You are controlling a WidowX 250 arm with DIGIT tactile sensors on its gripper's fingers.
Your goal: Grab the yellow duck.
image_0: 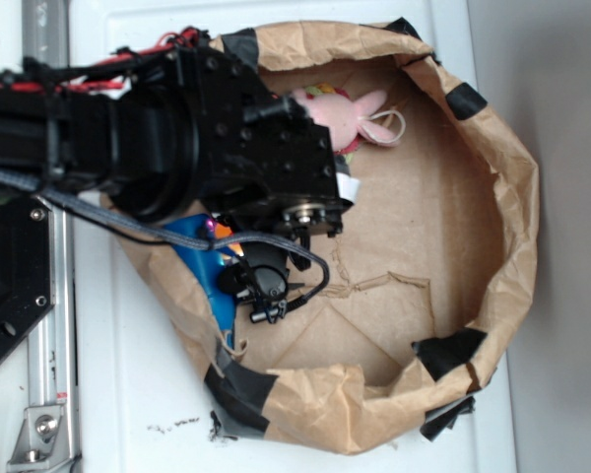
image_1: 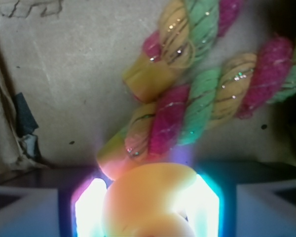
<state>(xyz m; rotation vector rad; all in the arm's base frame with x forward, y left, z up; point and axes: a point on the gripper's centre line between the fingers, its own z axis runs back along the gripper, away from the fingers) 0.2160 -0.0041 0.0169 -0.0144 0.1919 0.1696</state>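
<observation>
Hand [image_1: 150, 207] closed on yellow duck [image_1: 148, 197], just beside twisted rope toy [image_1: 197, 106] on brown paper [image_1: 64, 89]

Black boxy arm [image_0: 207, 128], silver screws, red wires on top, grey braided cable [image_0: 128, 225] looping underneath.

This looks like a robot test bench in a lab. A black robot arm [image_0: 177, 128] is bolted beside a metal rail [image_0: 49, 325] on a white table [image_0: 138, 394]. Toys lie in a makeshift pen of brown paper [image_0: 512, 197] patched with black tape [image_0: 241, 399].
</observation>
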